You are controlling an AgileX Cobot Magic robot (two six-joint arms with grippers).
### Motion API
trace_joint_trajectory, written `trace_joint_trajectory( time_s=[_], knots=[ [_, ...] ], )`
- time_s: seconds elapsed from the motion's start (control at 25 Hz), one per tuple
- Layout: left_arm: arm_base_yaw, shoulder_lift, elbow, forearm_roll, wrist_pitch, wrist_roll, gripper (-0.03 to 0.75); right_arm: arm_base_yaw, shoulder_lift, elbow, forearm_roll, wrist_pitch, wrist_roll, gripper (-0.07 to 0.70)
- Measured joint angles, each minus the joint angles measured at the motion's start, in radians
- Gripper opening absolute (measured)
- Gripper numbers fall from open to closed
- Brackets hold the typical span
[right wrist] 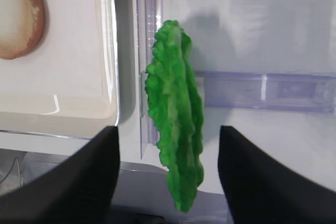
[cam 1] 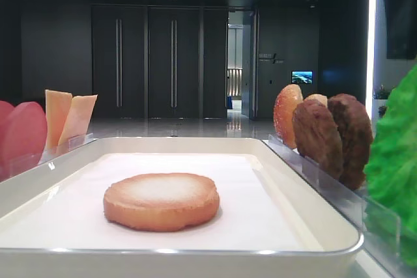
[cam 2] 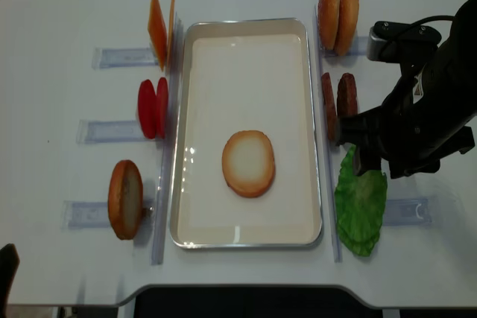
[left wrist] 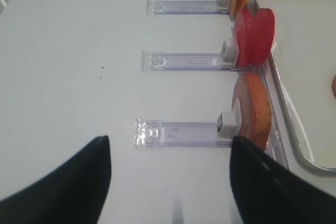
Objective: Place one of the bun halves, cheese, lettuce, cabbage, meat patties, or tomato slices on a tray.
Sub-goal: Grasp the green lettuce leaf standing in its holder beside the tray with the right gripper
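Observation:
A bun half [cam 2: 248, 163] lies flat on the white tray [cam 2: 246, 39], pale face up. The green lettuce [right wrist: 176, 103] stands on edge in its clear holder right of the tray. My right gripper [right wrist: 168, 174] is open and straddles the leaf's near end, with a gap on each side and no finger touching it. My left gripper [left wrist: 170, 179] is open over bare table, left of another bun half [left wrist: 254, 111] that stands in a holder. Also in holders are tomato slices [cam 2: 153, 107], cheese [cam 2: 160, 20], meat patties [cam 2: 339, 102] and two buns [cam 2: 337, 16].
Clear plastic holder rails [left wrist: 181, 132] stick out from both long sides of the tray. The right arm [cam 2: 421, 121] hangs over the table's right side, above the patties' and lettuce's rails. The tray's raised rim [right wrist: 113, 51] runs just left of the lettuce.

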Motion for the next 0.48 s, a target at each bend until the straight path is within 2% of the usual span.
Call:
trace_joint_trajectory(
  time_s=[0.32,0.48],
  knots=[
    [0.000,0.000,0.000,0.000,0.000,0.000,0.535,0.004,0.001,0.020,0.018,-0.016,0.001,0.309],
    [0.000,0.000,0.000,0.000,0.000,0.000,0.535,0.004,0.001,0.021,0.020,-0.028,0.001,0.188]
  ],
)
